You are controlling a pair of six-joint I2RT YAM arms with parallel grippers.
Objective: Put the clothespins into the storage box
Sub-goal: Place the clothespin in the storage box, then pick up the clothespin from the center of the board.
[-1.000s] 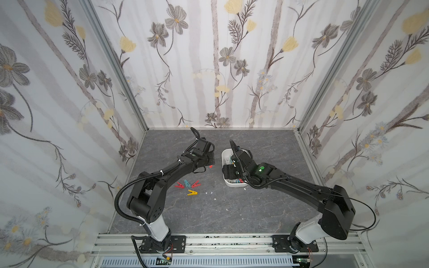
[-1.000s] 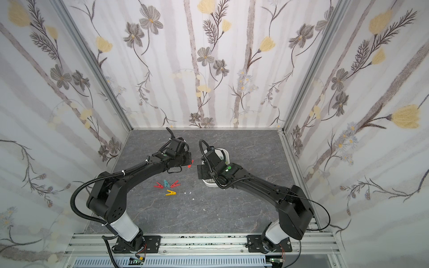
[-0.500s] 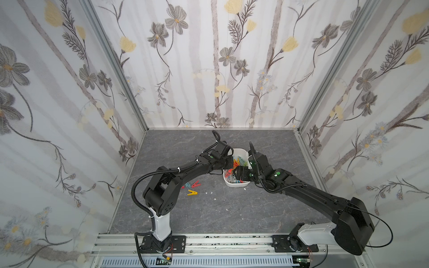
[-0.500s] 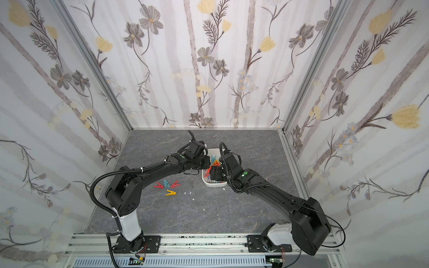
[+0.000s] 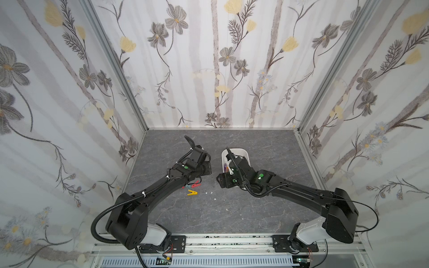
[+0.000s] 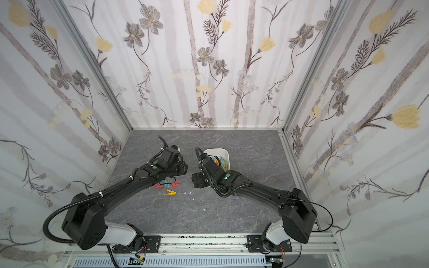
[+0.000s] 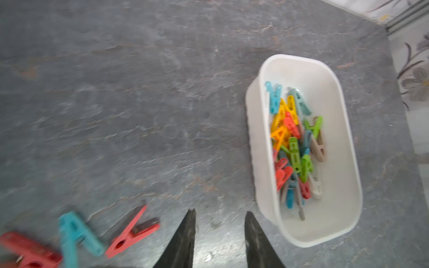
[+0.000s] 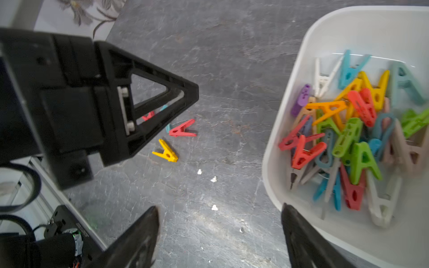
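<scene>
Bright, even, diffuse light is recorded in both top views. Only faint, soft shadows are cast on the bench. The walls are bowed toward the frame edges. In the left wrist view the loose clothespins are smeared by motion blur, and the storage box is rendered pale and slightly soft.

In a top view, the black jointed left arm and the matching right arm reach inward from their bases. Both are bent low, and their wrists nearly face each other. The left gripper, black with pointed triangular fingers, has a narrow gap between its jaws with nothing in it. The right gripper is spread wide and is likewise empty.
</scene>
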